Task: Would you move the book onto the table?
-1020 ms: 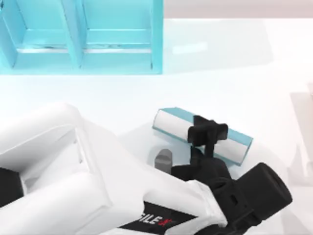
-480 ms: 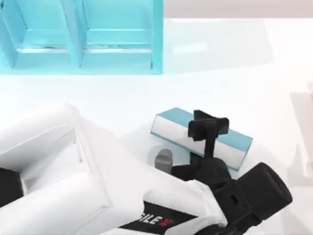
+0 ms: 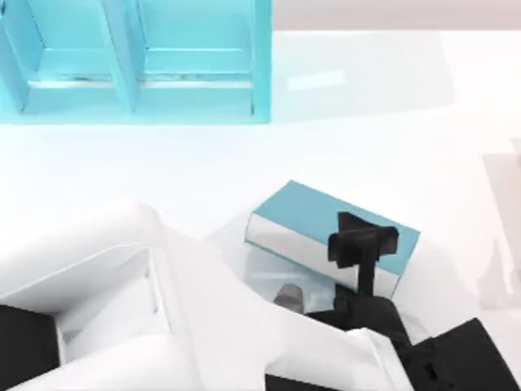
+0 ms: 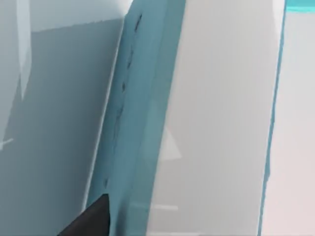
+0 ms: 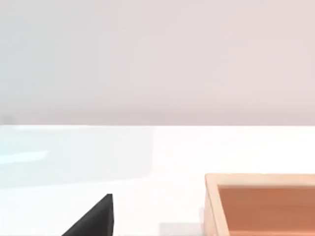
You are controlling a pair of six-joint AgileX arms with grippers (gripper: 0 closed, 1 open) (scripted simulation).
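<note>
left tool (image 3: 362, 244) grips book (image 3: 313, 213) above table (image 3: 203, 163).

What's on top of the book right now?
The left gripper sits across the book's teal cover. Its lower finger and the table beneath the book are hidden.

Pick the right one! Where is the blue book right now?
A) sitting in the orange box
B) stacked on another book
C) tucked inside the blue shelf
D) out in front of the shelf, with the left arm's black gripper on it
D: in the top view the book is out over the white table, apart from the shelf, with the left gripper clamped across it.
</note>
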